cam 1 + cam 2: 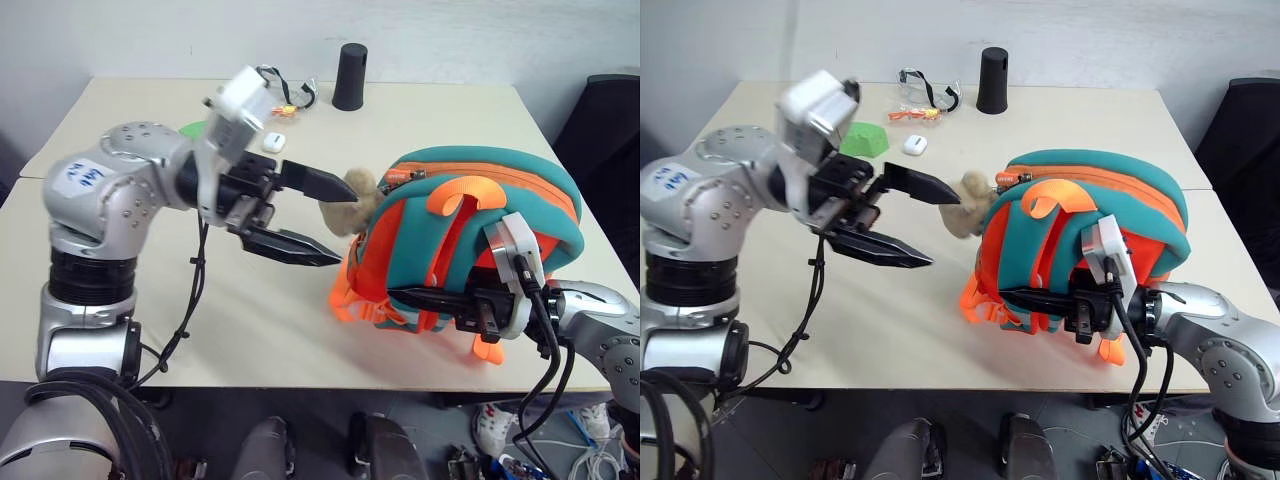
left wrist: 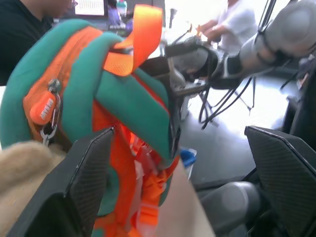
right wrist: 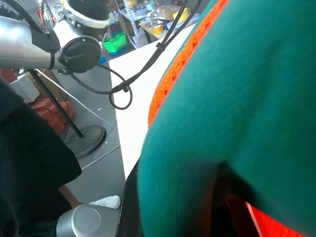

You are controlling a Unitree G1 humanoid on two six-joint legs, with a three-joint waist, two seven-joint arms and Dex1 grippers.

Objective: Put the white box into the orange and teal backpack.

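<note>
1. A pale beige table [image 1: 300, 330] carries the scene; a seam on its left side shows where a second tabletop butts against it, and a plain light wall stands behind.
2. The orange and teal backpack [image 1: 500, 200] stands on the table's right half, near the front edge, with a tan plush toy [image 1: 358, 205] hanging at its left side and orange webbing straps [image 1: 350, 290] spilling onto the tabletop.
3. The white box lies on the far left part of the table.
4. The left gripper [image 1: 325, 222] hovers above the table just left of the plush toy, its black fingers spread wide and holding nothing.
5. The right gripper [image 1: 455, 300] is clamped on the backpack's front lower edge, teal edging pinched between its fingers.
6. Along the far edge sit a black cylinder [image 1: 350, 77], safety glasses [image 1: 925, 90], the white box [image 1: 915, 144], a green object [image 1: 865, 138] and small orange bits [image 1: 912, 115].
7. A dark chair [image 1: 610, 130] stands at the right.
</note>
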